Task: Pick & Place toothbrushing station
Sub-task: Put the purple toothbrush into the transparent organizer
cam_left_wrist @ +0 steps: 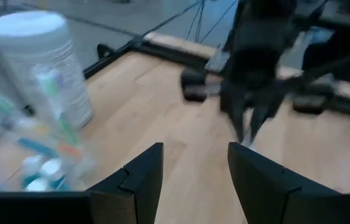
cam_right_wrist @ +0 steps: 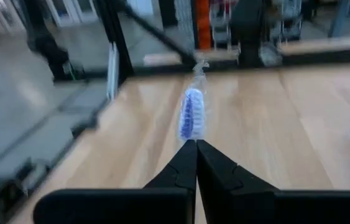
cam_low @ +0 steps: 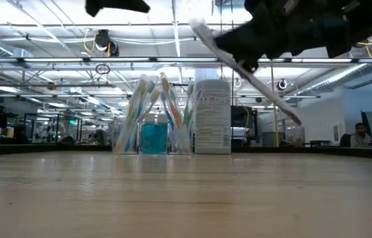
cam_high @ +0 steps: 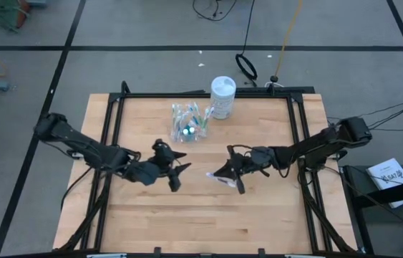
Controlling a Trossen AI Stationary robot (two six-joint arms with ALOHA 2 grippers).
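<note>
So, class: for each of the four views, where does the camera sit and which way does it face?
High: overhead, straight down; both arms, left gripper open, right gripper.
Low: table height, level; clear cup, canister, also in high view.
Left wrist: past open fingers toward right arm.
Right wrist: past shut fingers gripping a toothbrush.

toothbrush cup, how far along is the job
Done: the clear cup beside the white canister already holds several toothbrushes and teal tubes. In hand: the right pincer is shut on a wrapped toothbrush, held above the table. Left: placing it in the cup; the left pincer is open, empty.
</note>
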